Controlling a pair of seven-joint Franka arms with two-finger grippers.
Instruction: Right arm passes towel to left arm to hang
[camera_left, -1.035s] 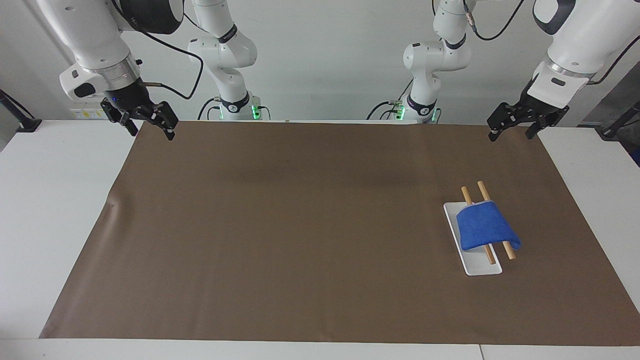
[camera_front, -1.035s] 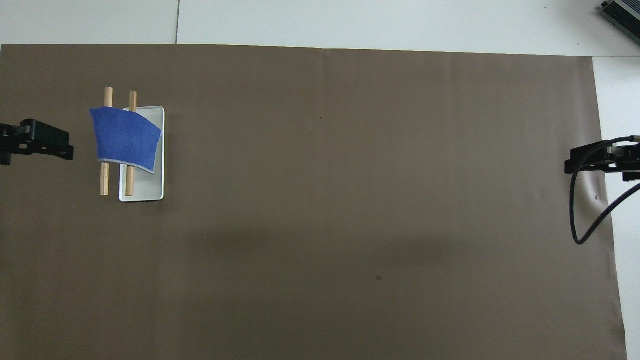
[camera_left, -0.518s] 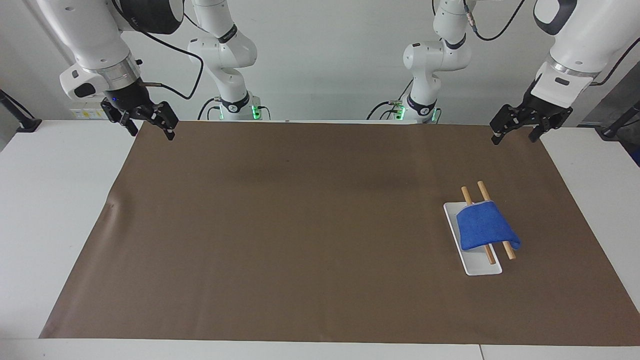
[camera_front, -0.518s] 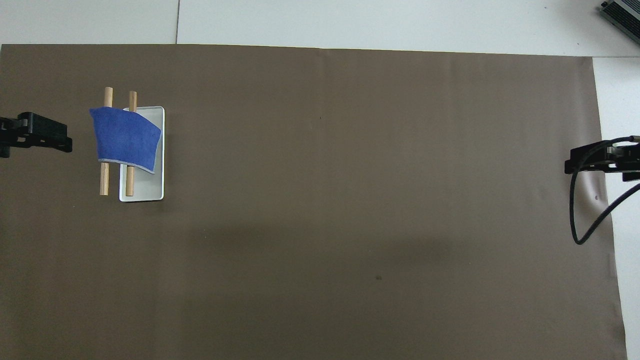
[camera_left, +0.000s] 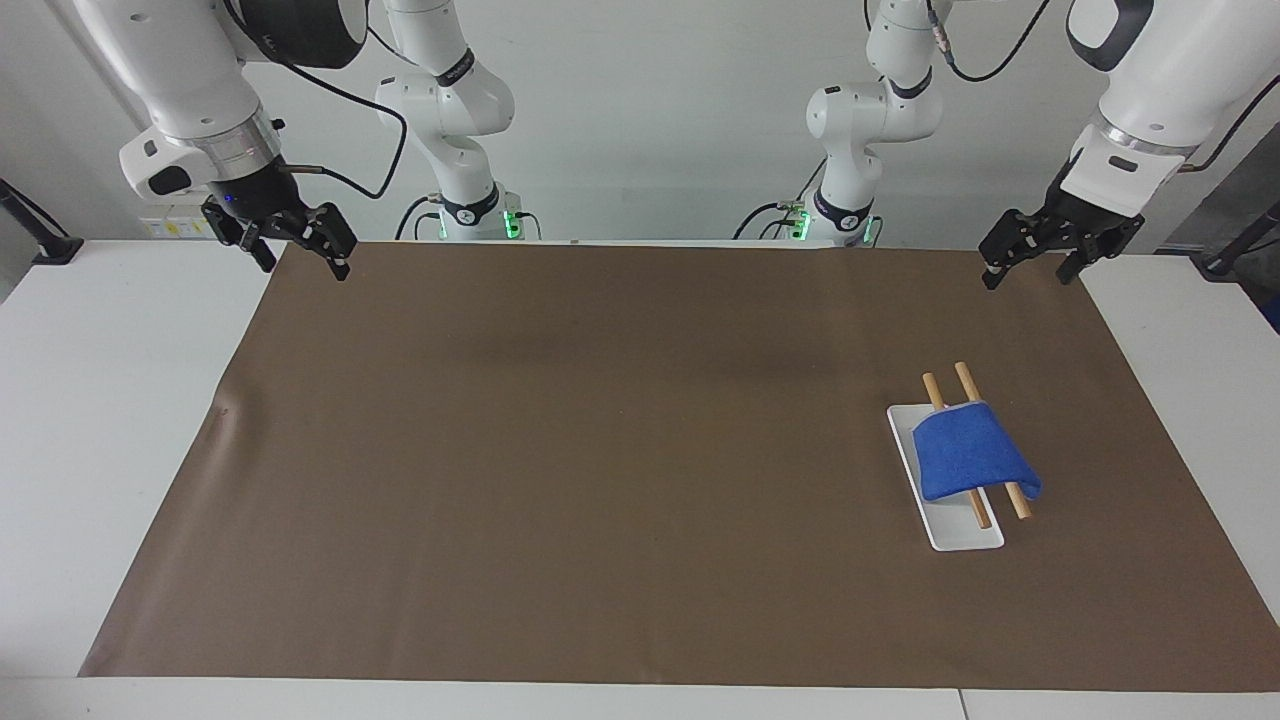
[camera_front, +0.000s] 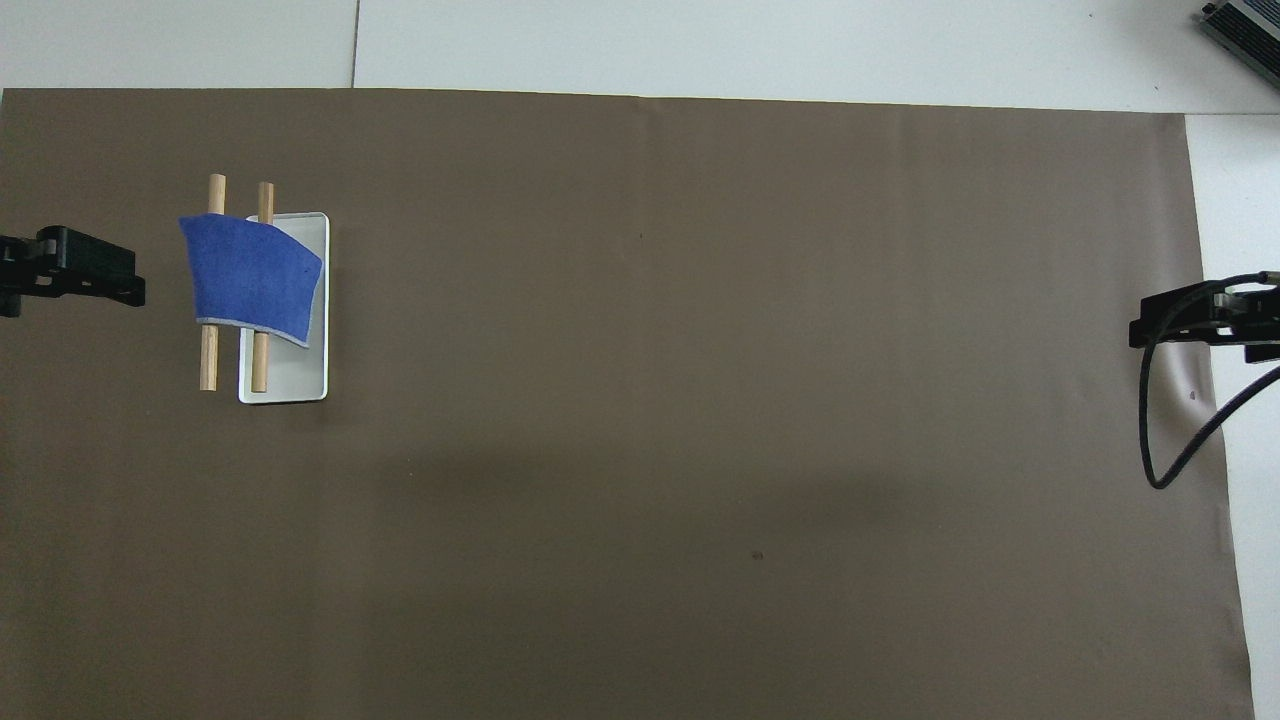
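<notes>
The blue towel (camera_left: 970, 460) (camera_front: 250, 275) is draped over two wooden rods (camera_left: 935, 388) (camera_front: 209, 360), one on a white tray (camera_left: 962, 538) (camera_front: 296, 385) and one beside it, at the left arm's end of the table. No gripper touches it. My left gripper (camera_left: 1028, 270) (camera_front: 100, 280) hangs open and empty over the mat's edge at the left arm's end, apart from the towel. Open and empty too, my right gripper (camera_left: 305, 265) (camera_front: 1180, 330) hovers over the mat's edge at the right arm's end, its black cable looping down.
A brown mat (camera_left: 600, 450) (camera_front: 700, 400) covers most of the white table (camera_left: 110, 420). The bases of my two white arms stand at the back.
The left gripper has drifted slightly while staying raised and open. The right arm and the towel have not moved.
</notes>
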